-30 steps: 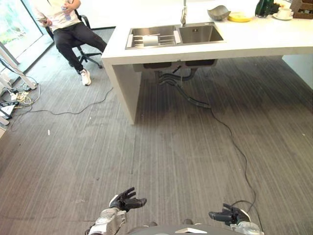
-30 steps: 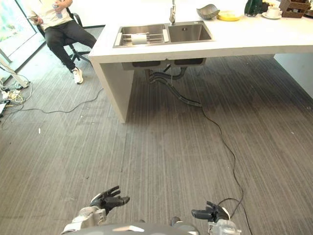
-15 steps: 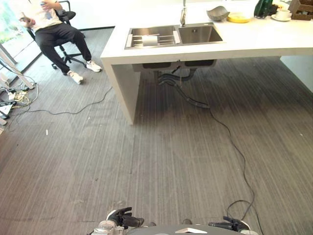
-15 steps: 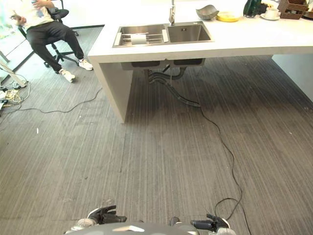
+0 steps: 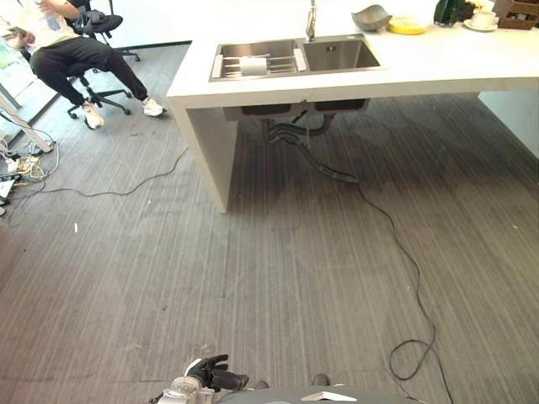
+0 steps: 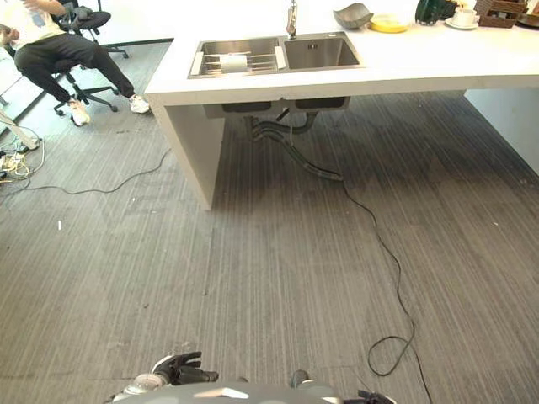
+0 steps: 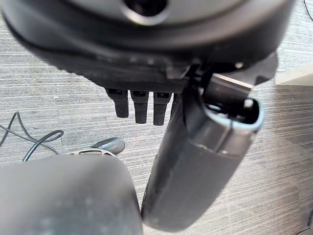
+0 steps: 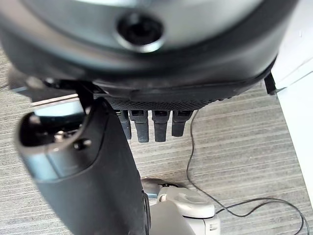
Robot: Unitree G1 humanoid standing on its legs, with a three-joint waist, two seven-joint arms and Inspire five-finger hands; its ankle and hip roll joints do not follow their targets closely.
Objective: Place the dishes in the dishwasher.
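L hand (image 5: 212,374) and R hand (image 8: 151,125) hang low w/ loose fingers, holding nothing; dishes (image 5: 372,17) sit on table (image 5: 438,63) by sink (image 5: 295,57), well apart — approach likely pending.

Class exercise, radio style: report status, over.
Left hand and right hand low, open, holding nothing. Dishes, grey bowl and yellow plate, on counter beyond sink. Cable across floor.
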